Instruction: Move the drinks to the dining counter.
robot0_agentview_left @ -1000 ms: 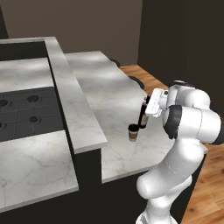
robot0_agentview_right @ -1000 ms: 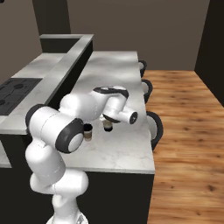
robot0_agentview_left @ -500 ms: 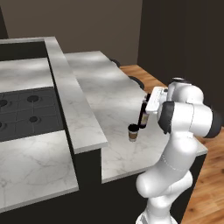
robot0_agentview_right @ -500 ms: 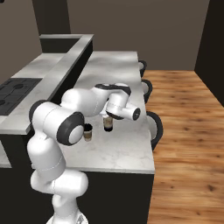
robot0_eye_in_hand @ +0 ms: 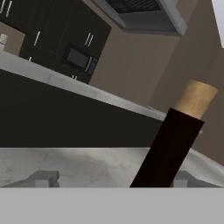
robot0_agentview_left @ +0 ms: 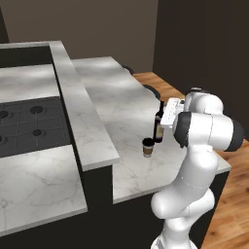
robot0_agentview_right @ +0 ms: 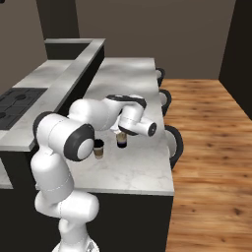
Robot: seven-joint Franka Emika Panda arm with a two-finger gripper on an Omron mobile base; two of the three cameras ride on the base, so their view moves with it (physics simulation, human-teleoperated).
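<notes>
Glass made the wine bottle (robot0_agentview_left: 158, 127) look heavy, stiff, slick and breakable; its straight body seemed the safest hold, not the neck. It stood upright on the dining worktop (robot0_agentview_left: 126, 104) right at the claw (robot0_agentview_left: 164, 121), the paper cup (robot0_agentview_left: 148, 147) just beside. Whether the claw's jaws were spread or pinching was unclear. The wrist hid the label, and 2 drinks stayed unseen.

The wine bottle (robot0_agentview_left: 158, 127) stands on the dining counter (robot0_agentview_left: 121, 102) just beside the paper cup (robot0_agentview_left: 148, 148) (cooktop (robot0_agentview_left: 29, 126) beyond the ledge).
</notes>
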